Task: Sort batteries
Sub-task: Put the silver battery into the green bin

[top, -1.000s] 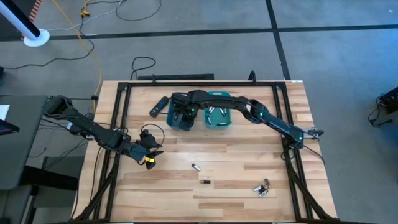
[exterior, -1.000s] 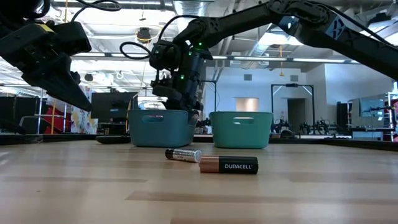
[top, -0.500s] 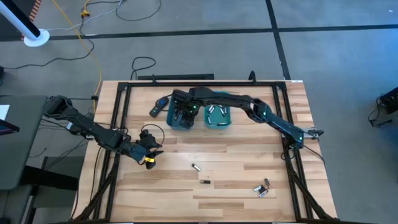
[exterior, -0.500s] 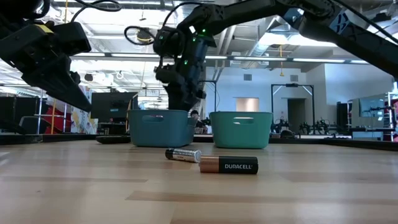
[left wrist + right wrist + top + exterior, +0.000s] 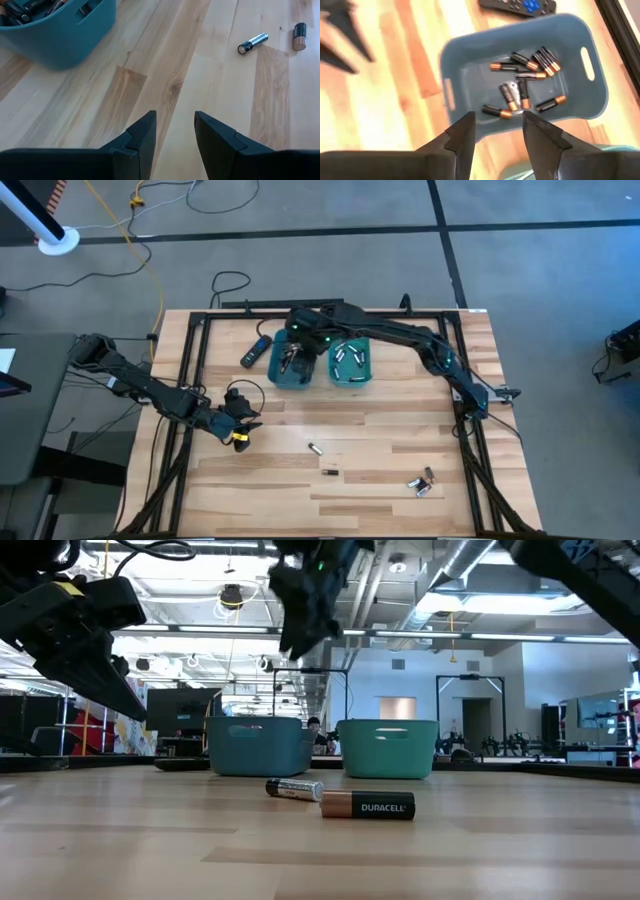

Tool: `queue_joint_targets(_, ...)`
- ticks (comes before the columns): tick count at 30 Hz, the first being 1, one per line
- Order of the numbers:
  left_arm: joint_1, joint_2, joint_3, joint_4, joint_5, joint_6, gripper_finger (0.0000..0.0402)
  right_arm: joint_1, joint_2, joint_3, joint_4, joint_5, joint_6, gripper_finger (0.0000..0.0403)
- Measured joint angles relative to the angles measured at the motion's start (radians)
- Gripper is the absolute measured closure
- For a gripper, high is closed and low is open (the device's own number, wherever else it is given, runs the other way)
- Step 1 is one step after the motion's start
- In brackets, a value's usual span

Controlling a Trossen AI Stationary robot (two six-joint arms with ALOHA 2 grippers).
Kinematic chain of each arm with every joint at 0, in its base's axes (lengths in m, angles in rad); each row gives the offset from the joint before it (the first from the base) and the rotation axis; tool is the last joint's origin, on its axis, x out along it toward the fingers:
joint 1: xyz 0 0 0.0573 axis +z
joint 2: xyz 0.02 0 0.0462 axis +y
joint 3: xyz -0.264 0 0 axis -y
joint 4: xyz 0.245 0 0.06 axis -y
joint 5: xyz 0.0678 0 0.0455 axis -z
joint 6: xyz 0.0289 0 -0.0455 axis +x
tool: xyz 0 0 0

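Note:
Two teal bins stand at the table's far middle. The left bin [image 5: 278, 372] [image 5: 470, 55] holds several dark, copper-ended batteries [image 5: 525, 85]; the right bin [image 5: 368, 372] holds silvery ones [image 5: 348, 358]. My right gripper [image 5: 497, 127] [image 5: 305, 605] hangs open and empty high above the left bin. My left gripper [image 5: 175, 125] [image 5: 240, 432] waits open over the table's left part. Loose batteries lie on the wood: a silvery one [image 5: 314, 448] [image 5: 252, 43], a dark one [image 5: 330, 472] [image 5: 299, 36], and a small cluster [image 5: 422, 482] near the right front.
A flat black remote with a blue button [image 5: 256, 350] [image 5: 520, 6] lies just left of the left bin. A black metal frame [image 5: 190, 380] runs round the tabletop. Bare wood lies between the bins and the loose batteries.
My right gripper has risen straight up from inside the left bin to well above it, tipping a little. The bins and the loose batteries have stayed put.

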Motion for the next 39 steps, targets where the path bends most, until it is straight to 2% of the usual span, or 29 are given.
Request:
queue_joint_targets(5,0.0,0.0,0.0,0.008,0.0,0.014,0.0274,0.059,-0.065,0.0,-0.056,0.008,-0.007,0.0253)
queue_joint_targets(11,0.0,0.0,0.0,0.075,0.001,0.027,0.0274,0.182,-0.098,0.0,-0.18,0.161,0.014,0.0285)
queue_joint_targets(16,-0.002,0.0,0.011,0.113,0.014,0.058,0.0274,0.287,-0.098,-0.002,-0.226,0.184,0.074,0.0295)
queue_joint_targets(19,-0.013,0.0,0.039,0.117,0.015,0.098,0.0274,0.354,-0.113,-0.064,-0.225,0.257,0.139,0.0295)
queue_joint_targets(24,-0.026,0.0,0.082,0.115,0.015,0.145,0.0274,0.461,-0.226,-0.335,-0.166,0.374,0.341,0.0295)
queue_joint_targets(31,-0.027,0.04,0.128,0.12,0.021,0.2,0.0274,0.62,-0.493,-0.852,0.231,0.384,0.683,0.0295)
queue_joint_targets(35,-0.02,0.16,0.193,0.151,0.077,0.277,0.0274,0.71,-0.616,-1.085,0.45,0.385,0.847,0.0295)
queue_joint_targets(39,0.003,0.324,0.292,0.159,0.1,0.368,0.0274,0.784,-0.677,-1.237,0.575,0.385,1.014,0.0295)
